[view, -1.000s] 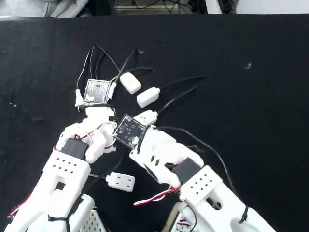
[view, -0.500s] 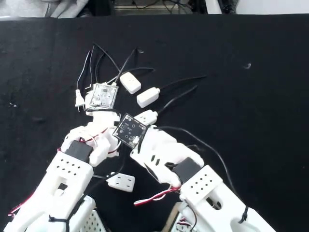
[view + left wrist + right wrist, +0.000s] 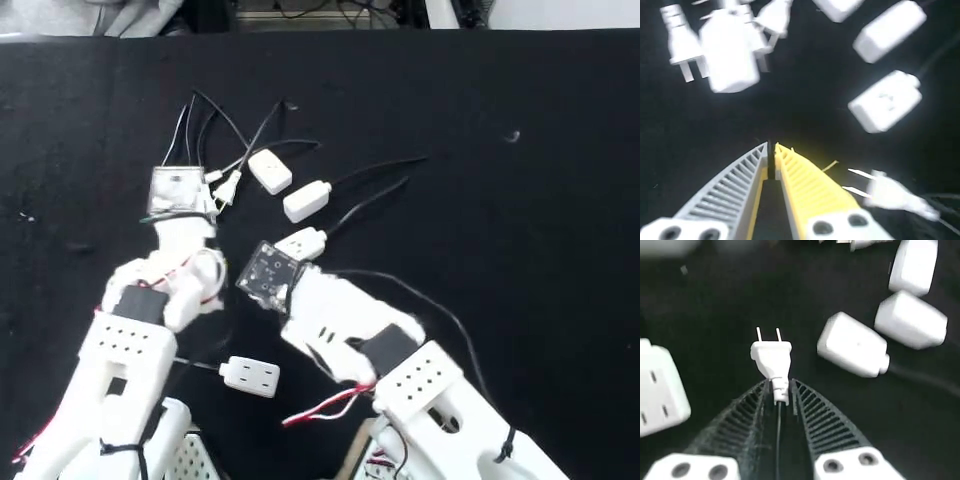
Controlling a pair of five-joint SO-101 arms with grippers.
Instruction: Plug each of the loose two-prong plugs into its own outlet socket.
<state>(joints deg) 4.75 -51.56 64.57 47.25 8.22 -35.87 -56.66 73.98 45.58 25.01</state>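
My right gripper (image 3: pixel 777 385) is shut on the cord end of a white two-prong plug (image 3: pixel 771 357), whose prongs point away from the fingers. Three single outlet sockets (image 3: pixel 855 345) (image 3: pixel 910 320) (image 3: pixel 915 265) lie just beyond it; in the high view they are the sockets (image 3: pixel 303 242) (image 3: pixel 307 200) (image 3: pixel 270 170). My left gripper (image 3: pixel 771 147) is shut with nothing in it, above bare cloth. Past it lie three loose plugs (image 3: pixel 677 30) (image 3: pixel 775 17) and a white adapter (image 3: pixel 730 50). The plug (image 3: pixel 885 190) in my right gripper is beside the yellow finger (image 3: pixel 805 185).
A triple socket block (image 3: pixel 250 376) lies near the arm bases, also seen as the block (image 3: pixel 660 390). Black cords (image 3: pixel 230 125) fan out behind the plugs. The black table (image 3: pixel 520 200) has free room to the right.
The left arm's wrist swung to the left, away from the sockets. The right arm stayed nearly still with the plug in its gripper.
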